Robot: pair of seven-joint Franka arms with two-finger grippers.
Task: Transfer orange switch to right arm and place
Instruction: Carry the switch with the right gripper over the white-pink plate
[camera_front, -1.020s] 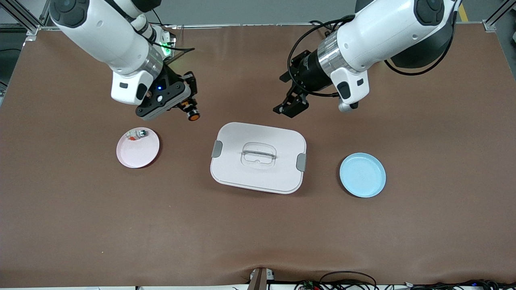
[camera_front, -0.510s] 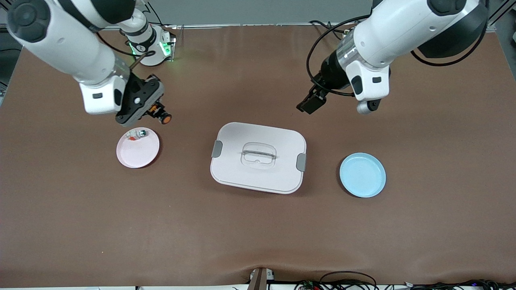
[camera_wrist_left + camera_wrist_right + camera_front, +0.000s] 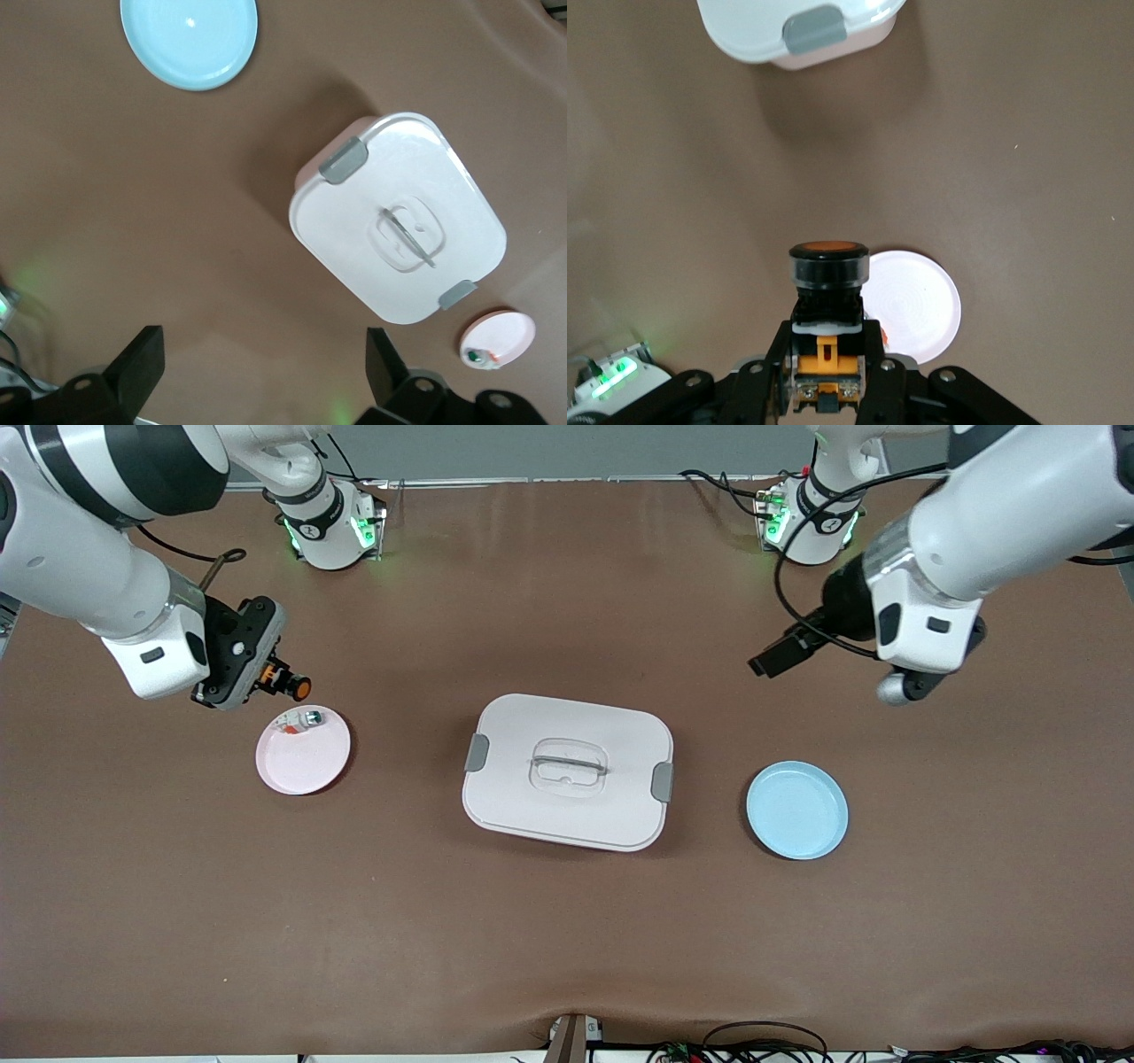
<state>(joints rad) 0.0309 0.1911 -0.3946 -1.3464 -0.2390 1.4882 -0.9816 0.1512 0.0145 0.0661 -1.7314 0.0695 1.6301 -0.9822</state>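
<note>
**Switch held over table by pink plate**

Right gripper [image 3: 282, 680], clamped on the orange switch [image 3: 293, 685], is over brown table mat [image 3: 567, 939] at the pink plate's [image 3: 303, 760] 11 o'clock. Left gripper [image 3: 266, 376], fingertips in view, spread wide, empty. The plate's small part [image 3: 301, 720] is indistinct.

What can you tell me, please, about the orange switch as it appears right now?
The orange switch is a small push-button part: a round orange cap in a black collar, and a blocky black body with an orange-yellow insert. The right gripper is shut on its body, cap pointing outward. It is held in the air just past the pink plate, touching nothing else.
</note>
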